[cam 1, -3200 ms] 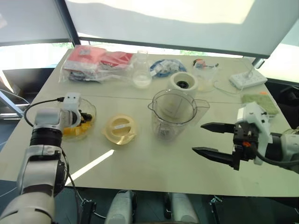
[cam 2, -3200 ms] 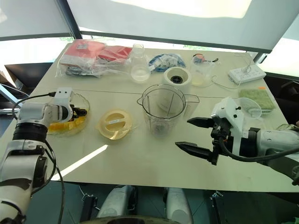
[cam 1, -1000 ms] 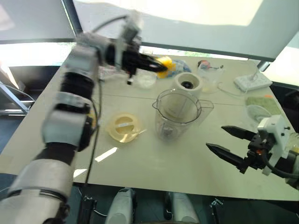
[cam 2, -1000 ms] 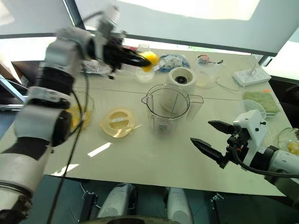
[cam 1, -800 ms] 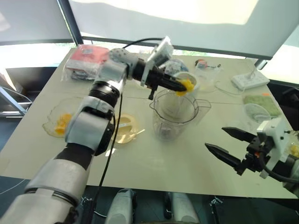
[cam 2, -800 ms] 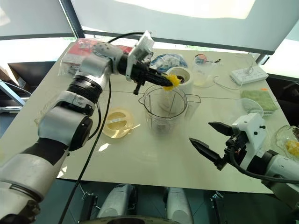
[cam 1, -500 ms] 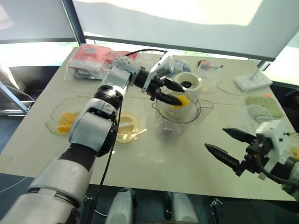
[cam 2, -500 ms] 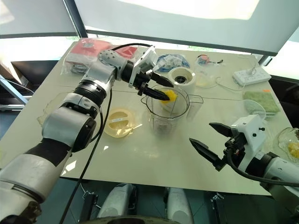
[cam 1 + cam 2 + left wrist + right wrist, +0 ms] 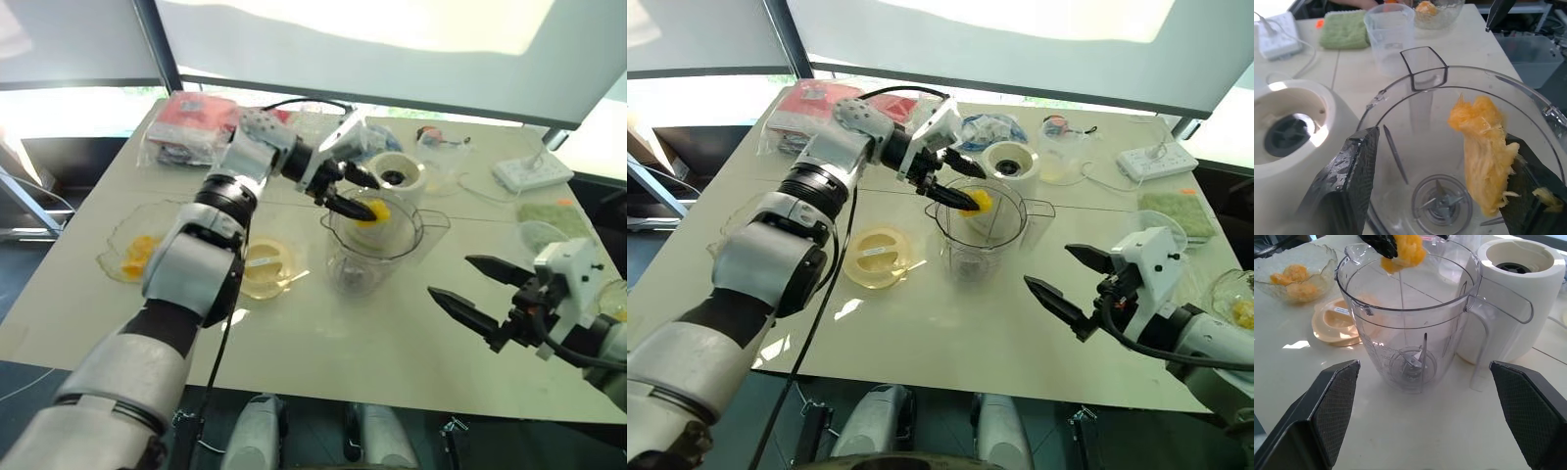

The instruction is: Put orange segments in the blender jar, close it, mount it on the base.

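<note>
L gripper (image 9: 373,199) over blender jar (image 9: 355,262) mouth, fingers part open. Orange segment (image 9: 1481,152) clings to one finger just inside far rim, prob. not clamped. R gripper (image 9: 450,276) wide open, empty, near-right of jar, bare table (image 9: 392,338) between. Base (image 9: 395,174) just behind jar.

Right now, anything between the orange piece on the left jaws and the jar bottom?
Nothing visible. The orange piece hangs over the open jar, stuck to one finger; only the blade lies below. The lid sits on the table beside it.
</note>
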You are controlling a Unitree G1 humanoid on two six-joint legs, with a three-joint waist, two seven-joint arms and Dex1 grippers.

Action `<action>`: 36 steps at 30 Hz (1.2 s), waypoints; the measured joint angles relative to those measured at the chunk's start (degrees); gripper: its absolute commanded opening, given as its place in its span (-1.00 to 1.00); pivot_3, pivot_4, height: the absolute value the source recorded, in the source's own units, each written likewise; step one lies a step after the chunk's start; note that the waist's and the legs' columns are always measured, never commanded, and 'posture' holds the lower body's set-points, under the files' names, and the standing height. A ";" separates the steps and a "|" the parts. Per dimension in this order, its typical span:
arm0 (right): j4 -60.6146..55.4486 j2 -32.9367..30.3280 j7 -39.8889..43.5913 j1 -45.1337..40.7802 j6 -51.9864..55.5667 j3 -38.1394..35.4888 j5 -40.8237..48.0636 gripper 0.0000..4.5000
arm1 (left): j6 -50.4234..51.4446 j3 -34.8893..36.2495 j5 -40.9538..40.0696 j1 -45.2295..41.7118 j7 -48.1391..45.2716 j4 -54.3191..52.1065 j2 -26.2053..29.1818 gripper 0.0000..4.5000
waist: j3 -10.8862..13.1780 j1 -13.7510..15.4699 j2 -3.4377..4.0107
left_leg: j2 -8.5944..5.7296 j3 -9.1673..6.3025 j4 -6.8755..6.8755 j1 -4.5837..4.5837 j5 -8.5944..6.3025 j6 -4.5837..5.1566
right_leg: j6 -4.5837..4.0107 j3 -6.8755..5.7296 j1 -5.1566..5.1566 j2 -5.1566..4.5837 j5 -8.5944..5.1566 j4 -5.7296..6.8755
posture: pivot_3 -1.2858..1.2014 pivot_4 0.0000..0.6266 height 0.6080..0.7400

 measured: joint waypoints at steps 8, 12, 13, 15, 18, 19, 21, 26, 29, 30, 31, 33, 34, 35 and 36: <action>-0.26 1.35 -1.36 0.57 -0.14 0.40 -0.68 1.00 | 6.48 -0.37 0.88 -3.28 2.10 1.29 -0.83 0.48 | 0.00 -0.05 0.01 | 0.02 -0.06 0.00 0.02 -0.02 0.04 | 0.00 -0.03 -0.01 0.02 0.00 0.05 | 0.03 -0.52 1.00; -1.42 2.03 -2.39 1.45 -0.19 0.40 -1.07 1.00 | 0.96 -0.76 2.09 -2.72 4.02 -0.77 -0.31 0.48 | -0.02 -0.05 0.03 | 0.03 -0.04 0.00 0.02 -0.02 0.04 | 0.00 -0.02 -0.01 0.02 0.00 0.05 | 0.03 -0.52 1.00; -1.56 2.11 -2.51 1.64 -0.23 0.40 -1.16 1.00 | 0.09 -1.05 2.28 -2.41 4.12 -1.70 -0.05 0.48 | -0.02 -0.05 0.03 | 0.03 -0.04 0.00 0.03 -0.02 0.03 | 0.00 -0.02 -0.01 0.02 0.00 0.05 | 0.03 -0.52 1.00; -1.62 2.12 -2.52 1.66 -0.28 0.39 -1.19 1.00 | -1.92 -1.58 2.96 -1.42 4.17 -3.49 0.50 0.48 | -0.02 -0.06 0.03 | 0.03 -0.03 0.00 0.03 -0.02 0.03 | 0.00 -0.01 -0.01 0.01 0.00 0.05 | 0.03 -0.52 1.00; -1.61 2.11 -2.35 1.64 -0.59 0.35 -1.26 1.00 | -6.72 -3.45 4.95 0.39 5.29 -5.45 1.90 0.48 | -0.02 -0.02 0.03 | 0.04 -0.03 0.00 0.04 -0.02 0.03 | 0.00 -0.01 -0.01 0.01 0.00 0.06 | 0.03 -0.52 1.00; -1.60 2.10 -2.25 1.58 -0.73 0.35 -1.29 1.00 | -7.03 -3.57 5.00 0.59 4.76 -5.80 2.23 0.48 | -0.02 -0.03 0.04 | 0.03 -0.02 0.00 0.04 -0.02 0.03 | 0.00 0.00 -0.01 0.01 0.00 0.06 | 0.03 -0.52 1.00; -1.49 2.06 -2.03 1.46 -0.83 0.35 -1.36 1.00 | -7.18 -3.56 4.95 0.71 4.07 -6.54 2.52 0.48 | -0.02 0.06 0.04 | 0.03 -0.02 0.00 0.03 -0.02 0.03 | 0.00 -0.01 0.00 0.01 0.00 0.06 | 0.03 -0.52 1.00; -1.04 2.23 -2.13 1.25 -1.35 0.32 -2.32 1.00 | -2.63 0.52 2.11 0.21 7.98 -6.59 1.85 0.48 | -0.01 -0.05 0.03 | 0.02 -0.02 0.01 0.02 -0.02 0.04 | 0.06 0.00 0.00 -0.01 0.03 0.04 | 0.03 -0.52 1.00; -0.37 4.19 -3.64 2.39 -2.48 -0.27 -5.25 1.00 | 2.33 4.47 -2.57 1.13 8.08 -13.56 3.46 0.48 | -0.02 -0.20 0.05 | 0.06 -0.03 -0.01 0.03 -0.02 0.04 | 0.18 -0.01 -0.02 0.02 0.10 0.08 | 0.03 -0.52 1.00; 0.28 5.07 -4.46 2.79 -3.10 -0.64 -6.74 1.00 | 4.01 5.81 -4.33 1.79 8.08 -16.70 4.54 0.48 | -0.06 -0.25 0.13 | 0.07 -0.03 -0.01 0.06 -0.02 0.04 | 0.18 -0.01 -0.02 0.02 0.10 0.14 | 0.03 -0.52 1.00; 0.85 5.59 -5.27 3.08 -3.61 -0.87 -8.26 1.00 | 5.97 6.88 -5.72 2.80 8.03 -19.86 5.65 0.48 | -0.11 -0.30 0.22 | 0.07 -0.01 -0.01 0.07 -0.02 0.04 | 0.19 0.00 -0.02 0.02 0.10 0.14 | 0.03 -0.52 1.00; 1.66 7.50 -7.57 3.95 -5.07 -1.01 -12.82 1.00 | 12.15 8.79 -9.79 6.78 7.41 -28.33 8.57 0.48 | -0.20 -0.40 0.38 | 0.07 -0.02 -0.01 0.11 -0.02 0.03 | 0.18 0.00 -0.02 0.03 0.10 0.24 | 0.03 -0.52 1.00; 1.95 8.69 -8.65 4.90 -6.08 -1.02 -15.51 1.00 | 15.93 9.98 -12.27 10.15 7.44 -34.09 10.44 0.48 | -0.25 -0.54 0.51 | 0.08 -0.02 -0.01 0.13 -0.02 0.03 | 0.17 0.01 -0.02 0.03 0.09 0.25 | 0.03 -0.52 1.00; 2.65 9.63 -9.43 5.69 -6.90 -1.12 -17.71 1.00 | 18.95 10.84 -14.07 12.96 7.74 -38.28 11.78 0.48 | -0.26 -0.60 0.54 | 0.08 -0.03 -0.01 0.15 -0.01 0.02 | 0.17 0.01 -0.01 0.03 0.08 0.33 | 0.03 -0.52 1.00; 3.79 10.49 -10.00 6.49 -7.92 -1.14 -20.06 1.00 | 22.19 11.96 -15.78 16.09 8.94 -43.03 12.83 0.48 | -0.26 -0.68 0.55 | 0.08 -0.03 -0.01 0.16 0.00 0.00 | 0.17 0.02 -0.01 0.03 0.08 0.33 | 0.03 -0.52 1.00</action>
